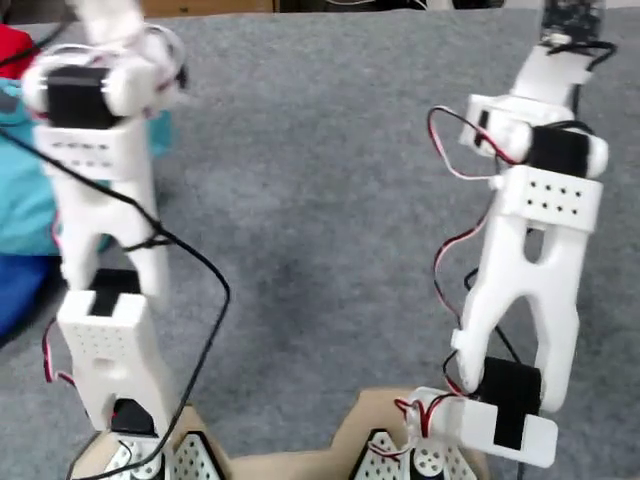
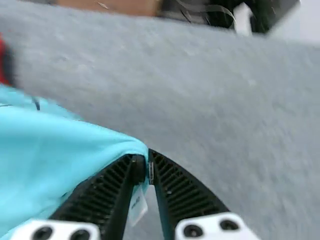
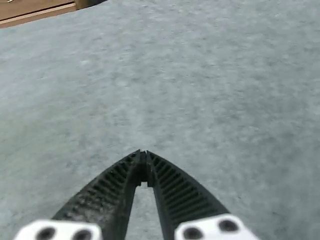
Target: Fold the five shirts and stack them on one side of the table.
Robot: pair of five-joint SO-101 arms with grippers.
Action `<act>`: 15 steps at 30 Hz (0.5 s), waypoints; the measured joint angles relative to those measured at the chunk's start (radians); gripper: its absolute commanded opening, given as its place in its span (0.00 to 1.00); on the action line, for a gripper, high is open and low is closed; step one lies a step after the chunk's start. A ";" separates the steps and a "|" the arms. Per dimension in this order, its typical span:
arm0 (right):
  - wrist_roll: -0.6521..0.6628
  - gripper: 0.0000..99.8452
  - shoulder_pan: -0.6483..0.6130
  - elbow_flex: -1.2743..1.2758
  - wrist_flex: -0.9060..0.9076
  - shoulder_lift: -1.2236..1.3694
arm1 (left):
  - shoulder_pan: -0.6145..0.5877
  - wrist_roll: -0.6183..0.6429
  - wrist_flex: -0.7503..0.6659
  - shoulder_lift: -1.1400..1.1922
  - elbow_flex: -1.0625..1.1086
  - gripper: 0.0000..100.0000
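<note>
A light blue shirt [image 2: 55, 155] hangs from my left gripper [image 2: 144, 167], which is shut on its edge with a white label dangling below the tips. In the high view the same light blue shirt [image 1: 25, 195] lies at the table's left edge, behind the left arm [image 1: 100, 200]. A red shirt [image 1: 12, 45] and a dark blue shirt [image 1: 15, 285] lie beside it there. My right gripper [image 3: 142, 167] is shut on nothing above bare grey cloth; the right arm [image 1: 530, 230] stands at the right.
The grey felt tabletop [image 1: 320, 180] spreads between the two arms. Black and red cables [image 1: 200, 290] trail from both arms. A wooden strip [image 3: 35, 12] borders the far side of the table.
</note>
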 measured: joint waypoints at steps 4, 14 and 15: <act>0.100 0.01 0.041 0.000 0.000 0.000 | 0.133 0.000 0.000 -0.049 0.097 0.02; 0.215 0.01 0.066 0.000 -0.193 0.006 | 0.468 0.000 0.000 -0.071 0.242 0.02; 0.215 0.01 0.066 0.003 -0.221 0.008 | 0.489 0.000 0.000 -0.071 0.255 0.02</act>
